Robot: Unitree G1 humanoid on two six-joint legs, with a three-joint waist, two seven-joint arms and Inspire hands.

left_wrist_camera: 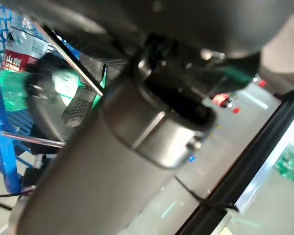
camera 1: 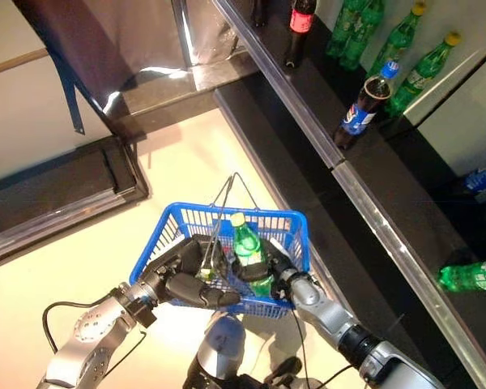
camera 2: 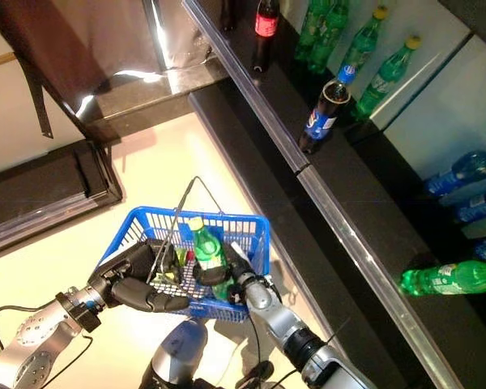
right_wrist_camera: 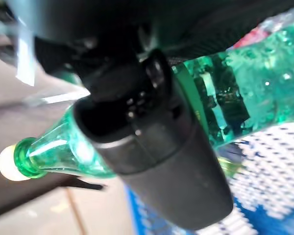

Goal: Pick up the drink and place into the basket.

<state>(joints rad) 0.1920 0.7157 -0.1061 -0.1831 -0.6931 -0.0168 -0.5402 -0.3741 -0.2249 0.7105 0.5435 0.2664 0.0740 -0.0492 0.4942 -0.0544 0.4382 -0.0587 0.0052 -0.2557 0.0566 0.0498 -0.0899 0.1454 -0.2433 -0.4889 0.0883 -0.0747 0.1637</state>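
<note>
Placing step, near its end. My right hand has its fingers curled round the green drink bottle, which stands almost upright, yellow cap up, over the blue basket at lower centre of the frame. The right wrist view confirms it: thumb and fingers wrap the clear green body round its middle, at the label. The bottle's lower half sits inside the basket rim; whether its base touches the basket floor I cannot tell.

My left hand is at the basket's near left side, fingers curled round the wire handle. The handle loops rise just left of the bottle.

Next move, as I judge it: ease the bottle down until it rests, spread the right fingers, then lift the hand straight up and back toward lower right.

Room: tight on the left of the bottle, where the handle wires stand close. The basket wall is just right of my right hand. Other items already lie in the basket bottom, so the bottle may lean once freed. The dark shelf with more bottles runs well apart, along the upper right.
</note>
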